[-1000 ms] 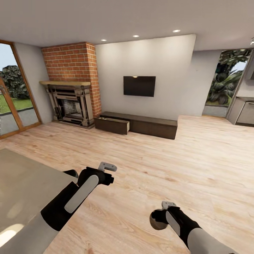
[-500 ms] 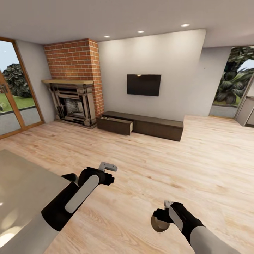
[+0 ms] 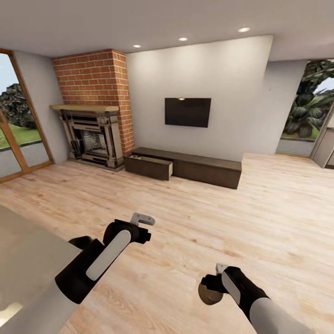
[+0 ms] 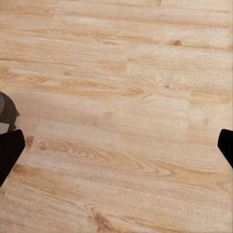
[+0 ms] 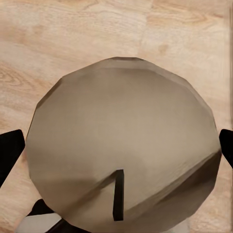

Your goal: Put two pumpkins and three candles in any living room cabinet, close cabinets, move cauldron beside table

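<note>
The view has swung a little since half a second ago: the table point(image 3: 28, 260) edge at near left takes up less of the picture and the brick fireplace point(image 3: 93, 134) sits further left, which reads as the head or base turning, not the furniture moving. The right gripper point(image 3: 214, 284) is clamped on a candle point(image 5: 121, 150) (a grey-beige cylinder with a dark wick, seen end-on in the right wrist view), carried low over the wood floor point(image 3: 199, 218). The left gripper point(image 4: 116, 150) hangs spread wide over bare boards, holding nothing. The cabinet point(image 3: 185, 166) stands far across the room under the television point(image 3: 188, 112), its left drawer point(image 3: 149, 165) pulled out, so the candle's drop-off looks ready once the robot closes in
</note>
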